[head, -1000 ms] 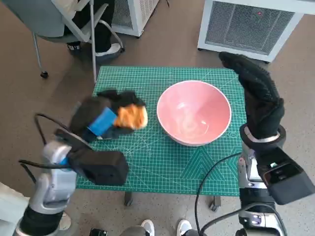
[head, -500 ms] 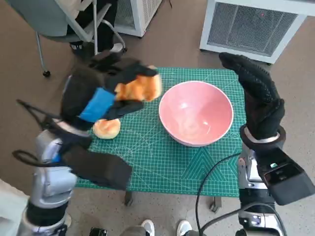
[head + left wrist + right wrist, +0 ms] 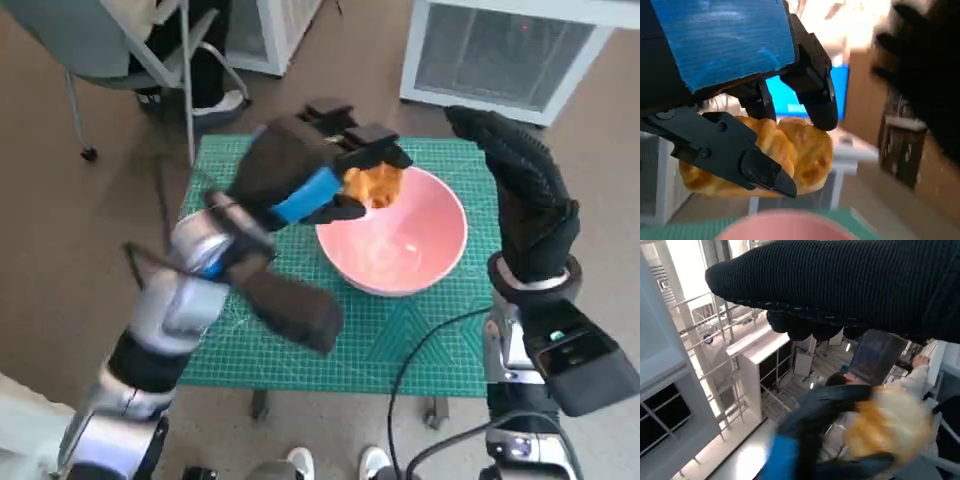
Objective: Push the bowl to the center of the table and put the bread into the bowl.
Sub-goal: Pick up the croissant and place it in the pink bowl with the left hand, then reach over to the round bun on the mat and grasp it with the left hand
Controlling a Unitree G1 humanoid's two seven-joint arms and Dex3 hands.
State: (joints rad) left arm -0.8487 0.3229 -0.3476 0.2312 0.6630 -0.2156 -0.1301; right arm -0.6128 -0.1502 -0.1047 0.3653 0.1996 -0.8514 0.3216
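Golden bread (image 3: pixel 373 183), lifted off the tabletop (image 3: pixel 400 330), now hangs over the pink bowl (image 3: pixel 395 240), pinched in the left robot hand (image 3: pixel 300 170); release remains. Right robot hand (image 3: pixel 525 195) stands open, empty.

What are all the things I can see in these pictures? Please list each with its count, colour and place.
bowl: one, pink, on the mat, right of centre.
bread: one, golden, held above the bowl's far left rim.
cutting mat: one, green, covering the table.
chair: one, grey, on the floor beyond the table's far left corner.
white units: two, on the floor beyond the table.
left hand: one, black with blue tape, holds the bread.
right hand: one, black glove, raised at the table's right edge, holds nothing.
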